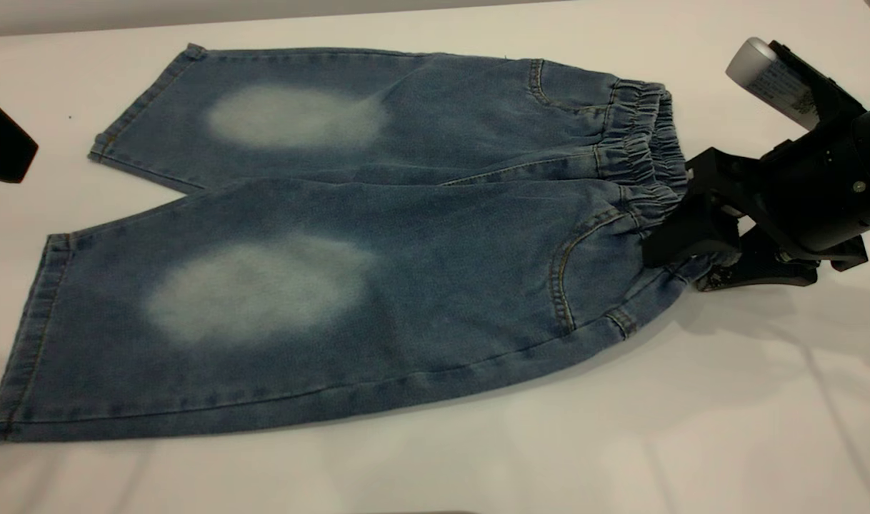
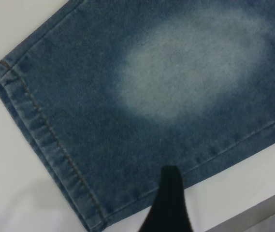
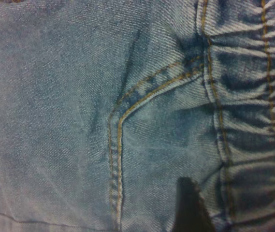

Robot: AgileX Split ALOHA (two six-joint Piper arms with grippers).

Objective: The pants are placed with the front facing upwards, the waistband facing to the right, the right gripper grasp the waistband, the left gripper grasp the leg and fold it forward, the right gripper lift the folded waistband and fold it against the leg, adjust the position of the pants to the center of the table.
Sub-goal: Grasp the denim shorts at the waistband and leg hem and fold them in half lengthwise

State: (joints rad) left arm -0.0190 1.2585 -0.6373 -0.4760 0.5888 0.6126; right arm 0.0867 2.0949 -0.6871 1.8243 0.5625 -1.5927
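Note:
The pants [image 1: 406,235] lie flat on the white table [image 1: 692,428], front up, legs to the left, a pale patch on each leg. The gathered waistband [image 1: 638,146] is at the right. My right gripper [image 1: 674,263] is at the waistband's near corner, one finger on top of the denim and one under it, shut on the waistband. In the right wrist view a black finger [image 3: 188,208] rests beside the ruffled band [image 3: 248,121]. My left gripper [image 1: 3,146] hangs at the far left, open; its finger [image 2: 170,198] is over the near leg's side seam, near the hem [image 2: 36,125].
The table's back edge [image 1: 192,25] runs close behind the far leg; its front edge shows as a grey strip [image 2: 253,212] in the left wrist view. Bare white tabletop lies in front of the pants and to their right.

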